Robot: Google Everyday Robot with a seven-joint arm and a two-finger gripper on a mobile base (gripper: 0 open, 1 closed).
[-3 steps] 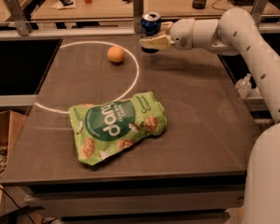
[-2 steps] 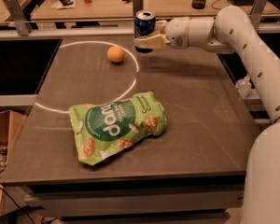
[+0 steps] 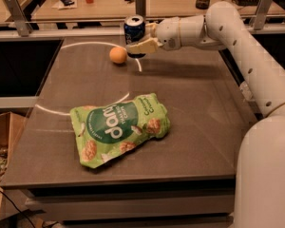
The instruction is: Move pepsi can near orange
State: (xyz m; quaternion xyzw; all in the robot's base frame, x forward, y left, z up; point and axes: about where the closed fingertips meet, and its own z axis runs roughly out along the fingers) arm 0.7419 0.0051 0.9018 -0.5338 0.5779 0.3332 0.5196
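- Now the dark blue, silver-topped metal pepsi can (image 3: 134, 28) stands further left than a second ago. It has been carried along the far part of the flat grey tabletop (image 3: 204, 113) toward the small round orange (image 3: 118, 55).
- The orange has not moved; it lies by the white painted arc (image 3: 85, 44).
- The white arm's two-finger gripper (image 3: 137, 45) has travelled with the can and is clamped on its lower half, one tan finger across the front.
- The can is now just beside the orange, behind and to its right, with a narrow gap showing. Whether its base is on the table cannot be told.
- The crinkly green snack bag (image 3: 118, 127) is unchanged, well apart.
- Judged from this, the approach looks nearly finished. Setting the can down and letting go remains, and a nudge could roll the orange.
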